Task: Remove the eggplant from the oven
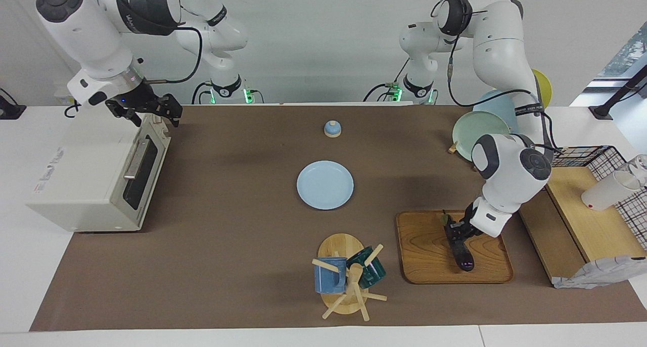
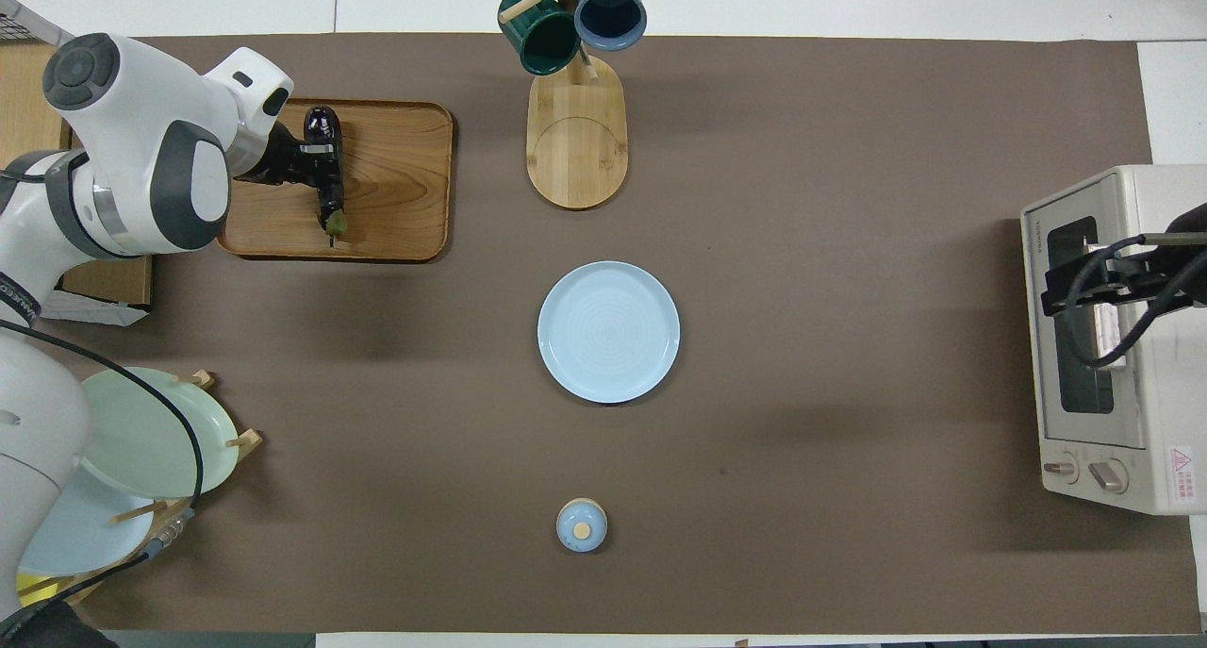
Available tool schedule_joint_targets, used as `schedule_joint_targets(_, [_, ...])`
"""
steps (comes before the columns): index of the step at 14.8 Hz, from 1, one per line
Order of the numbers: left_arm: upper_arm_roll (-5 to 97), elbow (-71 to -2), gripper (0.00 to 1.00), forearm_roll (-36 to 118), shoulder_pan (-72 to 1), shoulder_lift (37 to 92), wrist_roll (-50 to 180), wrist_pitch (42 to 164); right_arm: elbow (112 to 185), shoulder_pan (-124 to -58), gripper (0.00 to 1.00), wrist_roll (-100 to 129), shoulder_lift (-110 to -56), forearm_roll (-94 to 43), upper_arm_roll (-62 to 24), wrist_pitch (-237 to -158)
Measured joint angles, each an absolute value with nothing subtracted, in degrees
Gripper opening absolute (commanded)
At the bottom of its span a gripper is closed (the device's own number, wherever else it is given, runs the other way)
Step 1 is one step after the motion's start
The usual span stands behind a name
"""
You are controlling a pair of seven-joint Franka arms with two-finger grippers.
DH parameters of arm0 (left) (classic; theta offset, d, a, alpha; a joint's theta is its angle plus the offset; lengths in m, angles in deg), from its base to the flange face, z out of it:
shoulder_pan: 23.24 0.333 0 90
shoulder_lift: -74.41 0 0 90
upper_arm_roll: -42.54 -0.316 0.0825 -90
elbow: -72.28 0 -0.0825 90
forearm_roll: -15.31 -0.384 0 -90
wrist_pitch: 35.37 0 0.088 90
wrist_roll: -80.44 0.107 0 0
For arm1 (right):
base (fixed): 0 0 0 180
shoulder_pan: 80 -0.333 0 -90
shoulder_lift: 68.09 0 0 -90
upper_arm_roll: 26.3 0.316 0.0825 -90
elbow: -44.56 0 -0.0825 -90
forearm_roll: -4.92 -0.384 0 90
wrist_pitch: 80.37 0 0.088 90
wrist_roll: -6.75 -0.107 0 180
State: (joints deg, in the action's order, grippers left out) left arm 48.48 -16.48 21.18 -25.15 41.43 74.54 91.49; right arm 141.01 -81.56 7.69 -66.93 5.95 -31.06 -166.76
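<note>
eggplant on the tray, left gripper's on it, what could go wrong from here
1. The left gripper sits at the eggplant on the wooden tray; the glossy, slender body could roll or shift as the gripper leaves it.
2. The eggplant's dark end lies close to the tray's far rim, so a nudge might push it against that rim.
3. The right gripper hangs just over the oven near its door handle and could bump it.
</note>
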Motion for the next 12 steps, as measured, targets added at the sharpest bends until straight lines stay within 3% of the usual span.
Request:
schedule_joint_targets(6, [48.36, -15.77, 1.0, 21.13, -25.12, 43.01, 76.29, 90.46, 141.01, -81.9, 1.0, 7.69, -66.35, 5.93, -31.19, -167.87])
schedule_joint_targets(12, [47.02, -15.01, 1.0, 21.13, -24.99, 56.23, 75.25, 74.8, 141.01, -81.91, 1.0, 7.69, -66.23, 5.93, -31.36, -167.91])
